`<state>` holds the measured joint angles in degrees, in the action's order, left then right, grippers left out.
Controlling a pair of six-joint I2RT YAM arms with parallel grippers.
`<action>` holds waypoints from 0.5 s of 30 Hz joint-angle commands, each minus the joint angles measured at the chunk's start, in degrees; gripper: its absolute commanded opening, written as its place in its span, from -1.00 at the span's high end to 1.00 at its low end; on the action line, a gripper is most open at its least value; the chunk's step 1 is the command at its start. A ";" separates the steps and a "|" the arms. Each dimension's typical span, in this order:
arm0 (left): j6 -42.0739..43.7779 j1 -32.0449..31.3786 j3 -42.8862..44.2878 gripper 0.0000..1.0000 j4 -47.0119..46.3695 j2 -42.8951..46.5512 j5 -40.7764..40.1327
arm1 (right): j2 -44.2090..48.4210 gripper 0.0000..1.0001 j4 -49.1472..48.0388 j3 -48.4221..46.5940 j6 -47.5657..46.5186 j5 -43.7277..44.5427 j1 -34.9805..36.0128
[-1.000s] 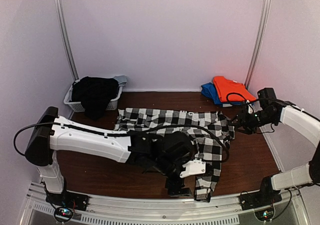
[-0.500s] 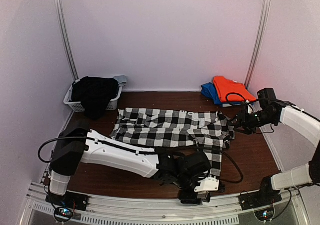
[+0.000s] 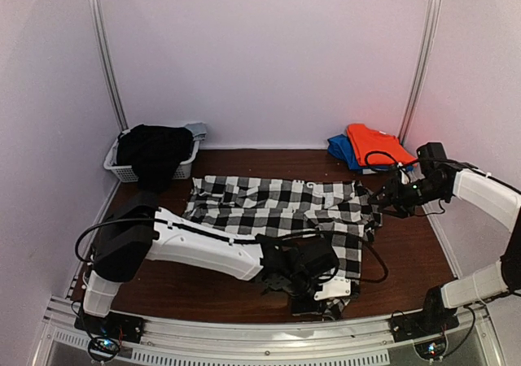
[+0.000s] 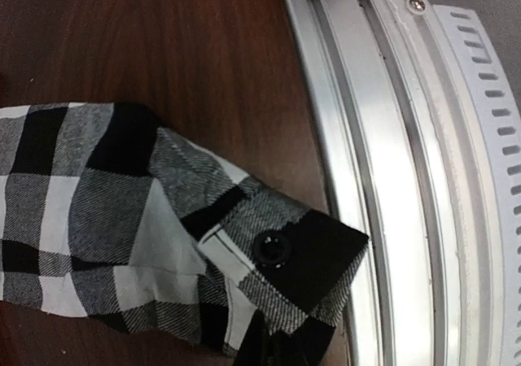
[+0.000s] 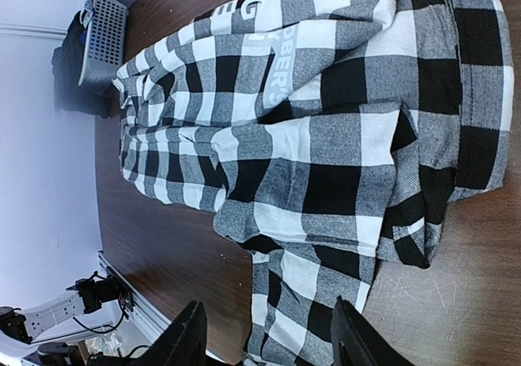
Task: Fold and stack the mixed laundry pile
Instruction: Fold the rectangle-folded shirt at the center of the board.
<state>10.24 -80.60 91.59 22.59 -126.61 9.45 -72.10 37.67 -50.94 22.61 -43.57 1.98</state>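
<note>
The black-and-white checked shirt (image 3: pixel 285 207) lies spread across the middle of the table, one sleeve running down to the near edge. My left gripper (image 3: pixel 322 294) is low at that sleeve's end. In the left wrist view the buttoned cuff (image 4: pixel 273 248) runs into the closed left gripper (image 4: pixel 277 348), which is shut on it. My right gripper (image 3: pixel 383 199) hovers at the shirt's right edge, open, and its fingers (image 5: pixel 191 337) have the checked shirt (image 5: pixel 326 138) and bare table below them. An orange-red garment (image 3: pixel 370 142) lies at the back right. A black garment (image 3: pixel 153 150) hangs over the basket.
The white slatted basket (image 3: pixel 122 169) stands at the back left, also seen as the basket (image 5: pixel 102 32) in the right wrist view. A blue cloth (image 3: pixel 338 148) lies under the orange-red one. The metal rail (image 4: pixel 383 138) along the table's near edge runs right beside the cuff.
My left arm shifted slightly to the right, low at the sleeve's end, and its gripper closed on the cuff. The right arm has barely moved.
</note>
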 commanded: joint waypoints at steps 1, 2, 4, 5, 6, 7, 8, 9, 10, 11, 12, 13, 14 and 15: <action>-4.87 5.84 -1.94 1.00 -4.70 8.00 6.72 | 0.03 -0.05 -0.63 -3.62 -3.67 -3.85 -0.36; -6.38 7.53 -1.99 1.00 -5.02 9.34 9.50 | 0.22 -0.04 -0.74 -4.14 -4.39 -4.73 -0.31; -9.29 11.50 -0.78 1.00 -4.30 11.08 16.20 | 0.19 -0.05 -0.95 -5.16 -6.10 -6.55 0.31; -10.98 13.69 -0.01 1.00 -3.92 11.32 19.34 | 0.05 -0.05 -1.35 -5.63 -7.03 -7.64 0.97; -12.90 15.76 0.66 1.00 -3.88 11.41 22.37 | -0.02 -0.04 -2.09 -5.92 -8.11 -9.18 1.80; -14.43 17.67 1.55 1.00 -3.64 11.28 25.18 | -0.12 -0.04 -2.93 -6.58 -9.30 -10.81 2.72; -15.63 19.61 2.36 1.00 -3.38 11.17 27.27 | -0.33 -0.05 -3.49 -7.38 -10.58 -12.53 3.29; -16.96 21.26 3.17 1.00 -3.30 11.01 29.32 | -0.55 -0.05 -3.65 -8.61 -12.15 -13.71 3.73; -18.07 23.03 3.87 1.00 -3.25 10.83 30.91 | -0.77 -0.05 -3.80 -10.10 -13.85 -14.86 3.95; -19.15 24.67 4.40 1.00 -3.25 10.51 32.34 | -0.89 -0.06 -3.87 -11.61 -15.70 -15.84 4.01; -19.98 26.09 4.91 1.00 -3.38 10.20 33.98 | -1.00 -0.08 -4.07 -13.28 -17.12 -16.50 4.19; -20.64 27.38 5.32 1.00 -3.45 9.84 34.97 | -0.99 -0.09 -4.55 -14.59 -18.26 -16.95 4.32; -21.18 28.83 5.91 1.00 -3.31 9.55 35.85 | -0.71 -0.10 -5.35 -15.66 -19.16 -17.24 4.54; -21.51 29.63 6.40 1.00 -3.33 9.21 36.94 | -0.51 -0.11 -6.15 -16.22 -19.77 -17.60 4.84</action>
<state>-6.37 -53.67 95.64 20.18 -116.77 37.12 -73.21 35.62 -62.63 9.52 -56.45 6.00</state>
